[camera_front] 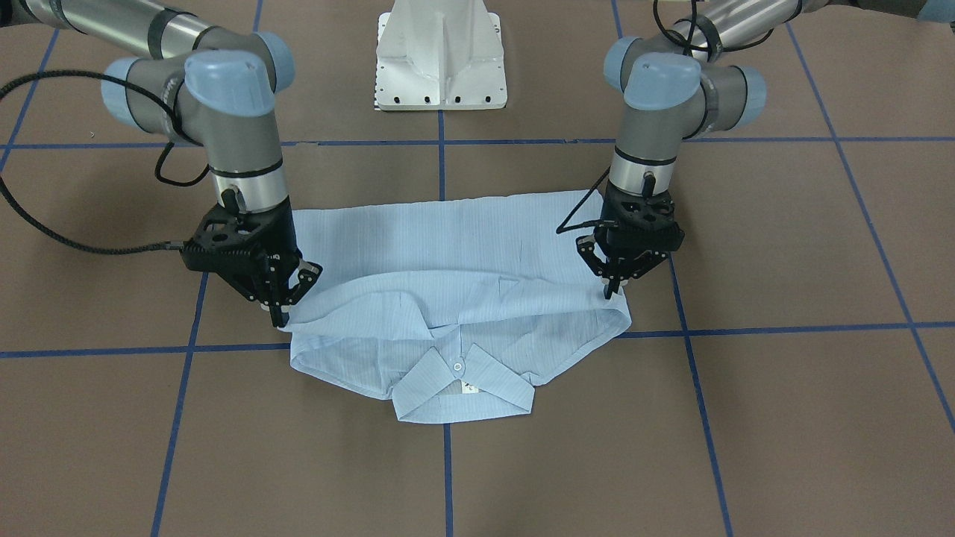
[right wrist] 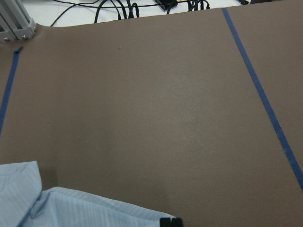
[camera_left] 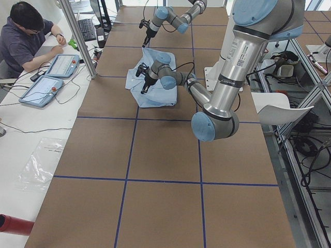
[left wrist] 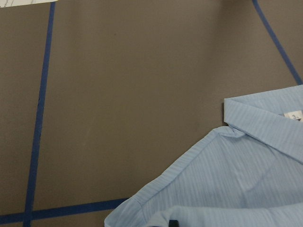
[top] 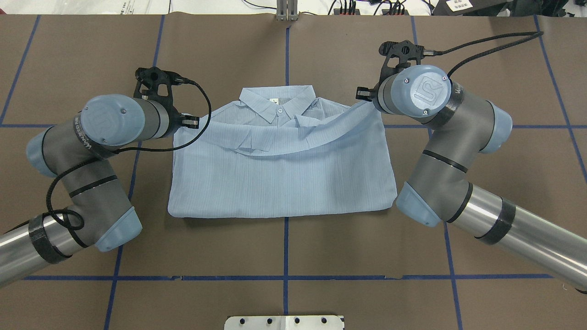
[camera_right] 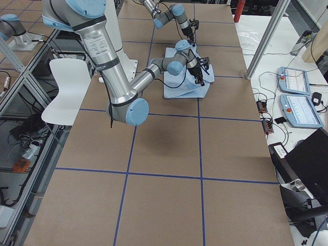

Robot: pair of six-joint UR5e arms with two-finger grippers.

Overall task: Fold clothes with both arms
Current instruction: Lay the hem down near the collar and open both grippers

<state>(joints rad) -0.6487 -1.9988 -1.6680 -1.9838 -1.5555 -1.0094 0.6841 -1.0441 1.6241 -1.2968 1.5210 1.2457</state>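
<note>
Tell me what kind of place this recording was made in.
Probably a robotics lab: a table gridded with blue tape, a left arm and right arm working a shirt, and a person at a side bench with control tablets.

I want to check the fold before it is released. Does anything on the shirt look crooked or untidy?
Yes. The folded-over edge of the shirt sags in a curve between the left gripper and the right gripper, and a small pleat bunches beside the collar.
</note>
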